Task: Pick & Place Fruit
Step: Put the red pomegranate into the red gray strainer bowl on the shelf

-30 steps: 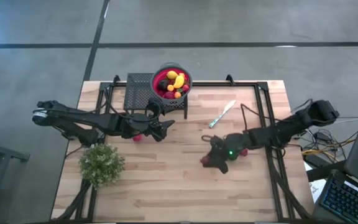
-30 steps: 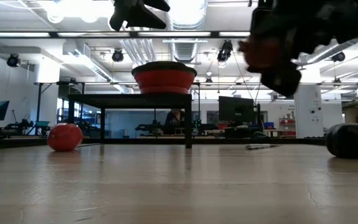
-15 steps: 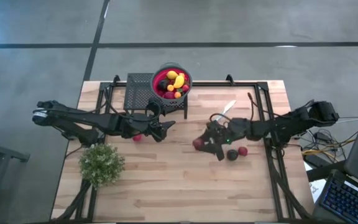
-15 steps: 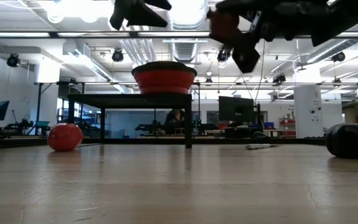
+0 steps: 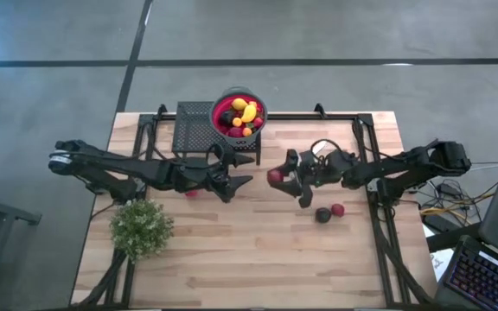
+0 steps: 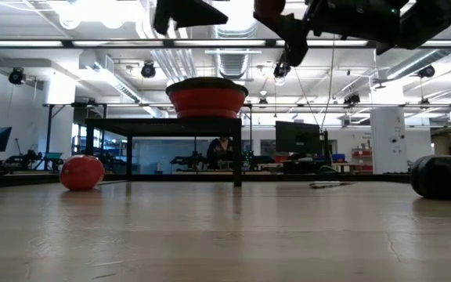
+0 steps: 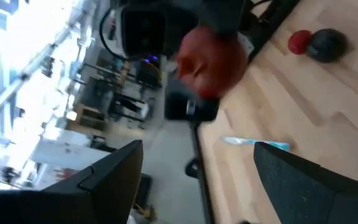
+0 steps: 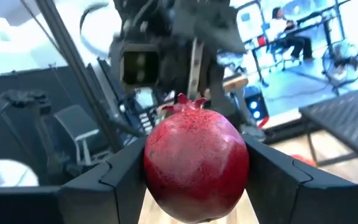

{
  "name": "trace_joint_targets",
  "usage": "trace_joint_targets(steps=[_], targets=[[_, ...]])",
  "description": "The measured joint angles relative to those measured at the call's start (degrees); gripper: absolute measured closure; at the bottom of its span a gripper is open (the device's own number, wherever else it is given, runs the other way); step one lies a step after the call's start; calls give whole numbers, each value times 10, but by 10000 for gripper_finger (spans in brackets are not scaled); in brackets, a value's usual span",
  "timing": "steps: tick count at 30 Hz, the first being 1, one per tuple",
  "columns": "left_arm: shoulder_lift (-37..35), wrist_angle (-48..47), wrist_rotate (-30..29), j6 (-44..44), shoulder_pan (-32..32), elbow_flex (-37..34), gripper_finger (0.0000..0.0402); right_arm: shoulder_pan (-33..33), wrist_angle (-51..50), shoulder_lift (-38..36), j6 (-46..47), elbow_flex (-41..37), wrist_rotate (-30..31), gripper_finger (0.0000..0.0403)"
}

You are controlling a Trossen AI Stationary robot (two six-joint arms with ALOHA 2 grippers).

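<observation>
The fruit held is a large red pomegranate (image 8: 194,163), lifted between the fingers of my right gripper (image 5: 277,177), right of the red bowl (image 5: 239,115). That bowl holds several yellow, orange and red fruits and rests on a black stand (image 5: 193,130). My left gripper (image 5: 242,183) is open and holds nothing; it faces the pomegranate (image 7: 213,59) from the left. A red fruit (image 5: 191,192) lies on the table under the left arm. A dark fruit (image 5: 322,214) and a small red one (image 5: 338,209) lie in front of the right arm. My right gripper pinches the pomegranate by its two opposite sides (image 8: 151,168) between the two fingers (image 8: 114,180). The fingers reach in about level from the table's right. The fruit is lifted clear of the table, high above it in the low view (image 6: 268,6), its crown (image 8: 182,99) showing.
A bushy green plant (image 5: 141,227) stands near the table's left front. A knife (image 7: 253,143) lies on the wood beyond the right gripper. Black frame rails (image 5: 374,225) run along the table's sides. Bare wood lies toward the near edge.
My right gripper has risen from low over the table and gone toward the far edge and the bowl. It has tipped from pointing down to about level. The pomegranate has gone with it. The dark and small red fruits now show on the table.
</observation>
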Motion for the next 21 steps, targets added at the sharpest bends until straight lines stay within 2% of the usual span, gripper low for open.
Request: trace_joint_targets(steps=[3, 8, 14, 21], targets=[[26, 43, 0, 41, 1, 0, 90, -4, -4, 7, -8, 23, 0, 184], [61, 106, -3, 83, 2, 0, 90, -3, -94, 7, -39, 71, -1, 190], [59, 142, -5, 77, 2, 0, 90, -3, -152, 12, -59, 108, 0, 184], [52, 149, 1, 74, 2, 0, 90, -7, -151, 12, -63, 123, 5, 186]])
